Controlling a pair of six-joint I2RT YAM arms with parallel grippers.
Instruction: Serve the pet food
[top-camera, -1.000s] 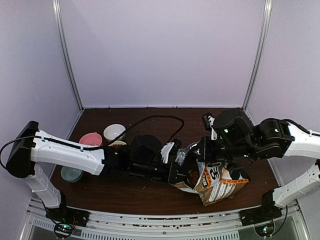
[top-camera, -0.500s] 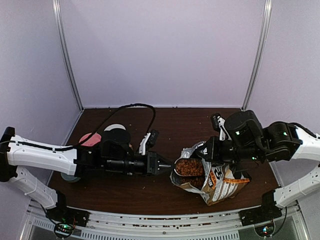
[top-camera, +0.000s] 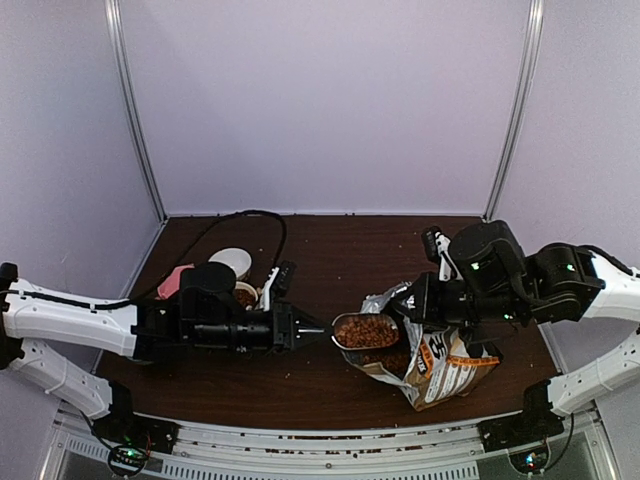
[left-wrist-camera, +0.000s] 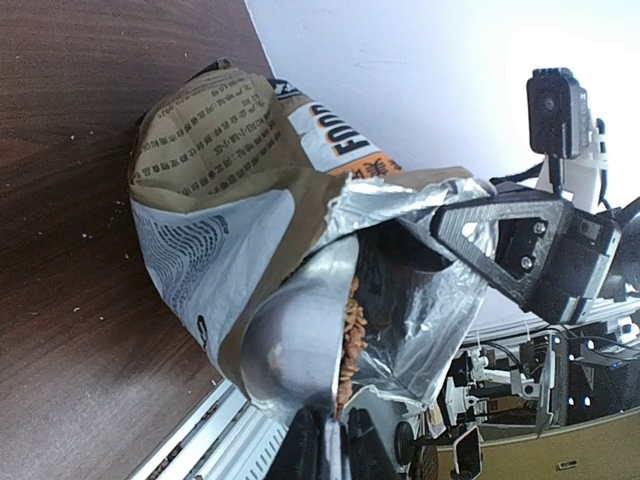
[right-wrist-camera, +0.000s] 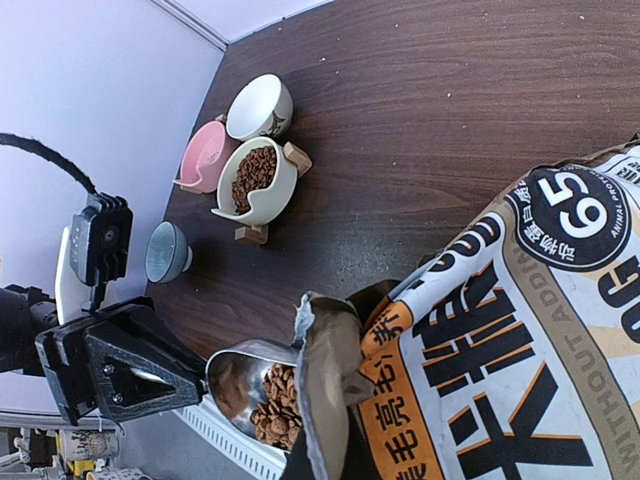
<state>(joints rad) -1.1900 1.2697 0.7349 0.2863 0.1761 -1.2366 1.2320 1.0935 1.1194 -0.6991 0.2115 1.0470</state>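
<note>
Jaws of left gripper closed on silver metal scoop handle; right gripper jaws clamped on brown-and-white paper bag rim. Scoop heaped with reddish-brown kibble pellets at bag mouth. Some already served in cream bowl, far left; scoopful yet to be poured.

We are seeing the pet food, small reddish-brown pellets, lying in a loose heap just right of the top view's centre, with another portion sitting further left.
</note>
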